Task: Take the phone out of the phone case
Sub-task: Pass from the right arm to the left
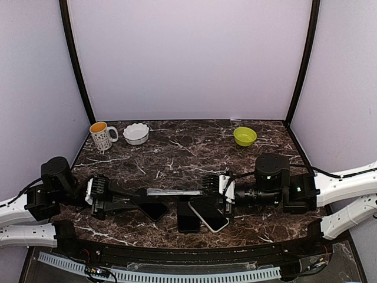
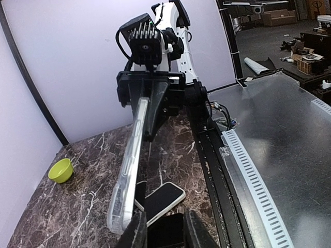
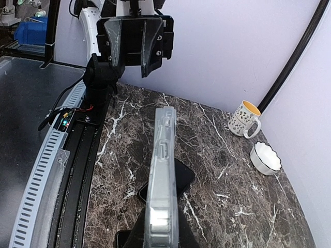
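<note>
My right claw point(image 1: 211, 191) pinching clear case point(image 1: 174, 192), edge-up above table. My left claw point(image 3: 133, 59) partly open, near case's other end. Phone point(image 1: 209, 217) on table.

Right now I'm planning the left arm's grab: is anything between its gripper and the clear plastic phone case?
Nothing visible. The clear plastic phone case, clamped in the right gripper, reaches unobstructed toward the partly open left gripper; the white-rimmed black phone lies below.
</note>
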